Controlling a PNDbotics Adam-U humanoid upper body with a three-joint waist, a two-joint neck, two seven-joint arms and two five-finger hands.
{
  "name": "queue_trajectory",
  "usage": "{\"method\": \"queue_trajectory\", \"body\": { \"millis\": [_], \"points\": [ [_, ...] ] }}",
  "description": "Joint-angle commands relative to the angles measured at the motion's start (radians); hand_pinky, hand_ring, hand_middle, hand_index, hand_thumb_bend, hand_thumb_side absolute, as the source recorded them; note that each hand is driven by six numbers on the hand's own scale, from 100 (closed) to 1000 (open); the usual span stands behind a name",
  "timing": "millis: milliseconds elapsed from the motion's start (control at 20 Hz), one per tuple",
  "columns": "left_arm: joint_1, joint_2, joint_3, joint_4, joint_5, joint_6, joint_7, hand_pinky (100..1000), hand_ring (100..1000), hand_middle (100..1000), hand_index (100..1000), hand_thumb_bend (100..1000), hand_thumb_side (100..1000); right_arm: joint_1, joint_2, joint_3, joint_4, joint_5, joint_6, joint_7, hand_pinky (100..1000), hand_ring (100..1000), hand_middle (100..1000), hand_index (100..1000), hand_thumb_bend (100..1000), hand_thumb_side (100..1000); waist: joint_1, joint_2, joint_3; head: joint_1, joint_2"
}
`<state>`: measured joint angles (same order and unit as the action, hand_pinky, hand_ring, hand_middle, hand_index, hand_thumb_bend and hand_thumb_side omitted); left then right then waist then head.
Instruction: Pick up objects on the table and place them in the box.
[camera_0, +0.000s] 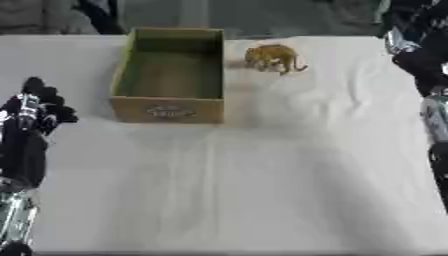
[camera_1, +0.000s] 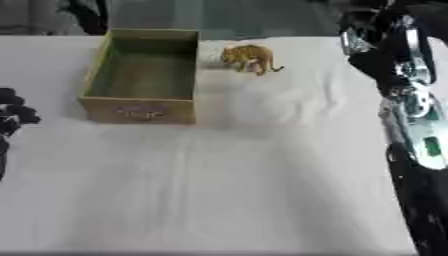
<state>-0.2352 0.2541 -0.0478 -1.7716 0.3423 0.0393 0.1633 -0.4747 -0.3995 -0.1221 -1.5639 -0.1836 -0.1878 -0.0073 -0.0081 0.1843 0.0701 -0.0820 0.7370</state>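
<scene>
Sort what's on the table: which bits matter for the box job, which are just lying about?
Job:
- toy tiger, standing right of the box, not touching it
- cardboard box, nothing visible inside

Lying about:
- nothing loose; only the white tablecloth

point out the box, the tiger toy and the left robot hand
box (camera_0: 168, 111), left eye view, on its near front wall
tiger toy (camera_0: 271, 56), left eye view, on its body
left robot hand (camera_0: 37, 107), left eye view, on the dark fingers
</scene>
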Motion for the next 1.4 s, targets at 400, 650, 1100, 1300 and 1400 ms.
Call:
{"method": "queue_trajectory", "body": {
  "millis": [400, 650, 1100, 1300, 1400],
  "points": [
    [-0.006, 0.006, 0.009, -0.018, 0.003, -0.002, 0.003, 546, 515, 500, 600, 264, 525, -0.013, -0.021, -0.003, -0.020, -0.003, -0.002, 0.005, 585, 725, 718, 798, 154, 103, 0.000, -0.015, 0.001, 0.002, -0.001],
    [-0.006, 0.006, 0.008, -0.017, 0.003, -0.001, 0.002, 546, 515, 499, 600, 264, 526, -0.019, -0.031, 0.002, -0.014, 0.000, -0.002, 0.010, 585, 725, 716, 799, 151, 101, 0.000, -0.015, 0.002, 0.002, 0.001],
    [-0.005, 0.007, 0.003, -0.016, 0.003, 0.001, -0.003, 546, 515, 499, 600, 265, 523, -0.127, -0.121, 0.058, 0.076, 0.022, -0.016, 0.095, 598, 748, 738, 822, 160, 100, -0.002, -0.023, 0.014, -0.008, 0.007],
    [-0.002, 0.007, -0.001, -0.015, 0.004, 0.002, -0.006, 545, 514, 499, 599, 265, 522, -0.226, -0.163, 0.090, 0.196, 0.063, -0.054, 0.191, 623, 778, 761, 843, 202, 100, -0.003, -0.033, 0.023, -0.018, 0.012],
    [0.001, 0.007, -0.004, -0.014, 0.004, 0.004, -0.009, 545, 514, 499, 599, 265, 522, -0.282, -0.176, 0.104, 0.273, 0.108, -0.081, 0.253, 635, 793, 771, 852, 222, 100, -0.003, -0.039, 0.030, -0.023, 0.015]
  ]
}}
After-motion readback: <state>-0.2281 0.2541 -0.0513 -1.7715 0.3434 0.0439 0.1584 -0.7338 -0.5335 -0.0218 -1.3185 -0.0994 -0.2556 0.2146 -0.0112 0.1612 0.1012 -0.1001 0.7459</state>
